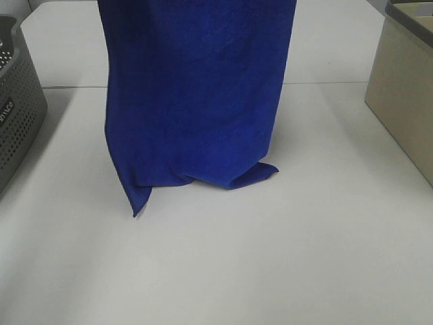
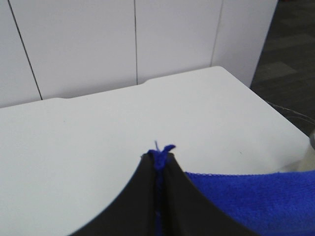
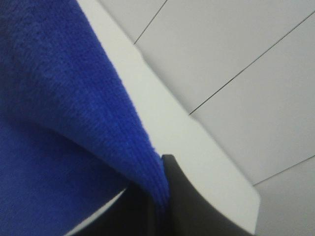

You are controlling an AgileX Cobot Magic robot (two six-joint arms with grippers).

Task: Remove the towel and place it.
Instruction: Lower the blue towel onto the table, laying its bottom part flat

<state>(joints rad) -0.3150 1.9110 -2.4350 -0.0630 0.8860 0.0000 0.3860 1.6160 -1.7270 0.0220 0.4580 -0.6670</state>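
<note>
The royal-blue towel [image 1: 193,95] hangs down as a wide sheet in the middle of the exterior high view, its top edge above the frame. Its bottom edge crumples on the white table [image 1: 270,257], one corner pointing toward the front left. Both grippers are out of that view. In the left wrist view my left gripper [image 2: 158,160] is shut on a thin edge of the towel [image 2: 256,196], a tuft sticking out past the black fingertips. In the right wrist view my right gripper [image 3: 162,189] is shut on a thick fold of the towel [image 3: 64,98].
A grey perforated basket [image 1: 17,108] stands at the table's left edge. A beige box [image 1: 406,101] with a dark rim stands at the right. White wall panels [image 2: 123,39] rise behind the table's far edge.
</note>
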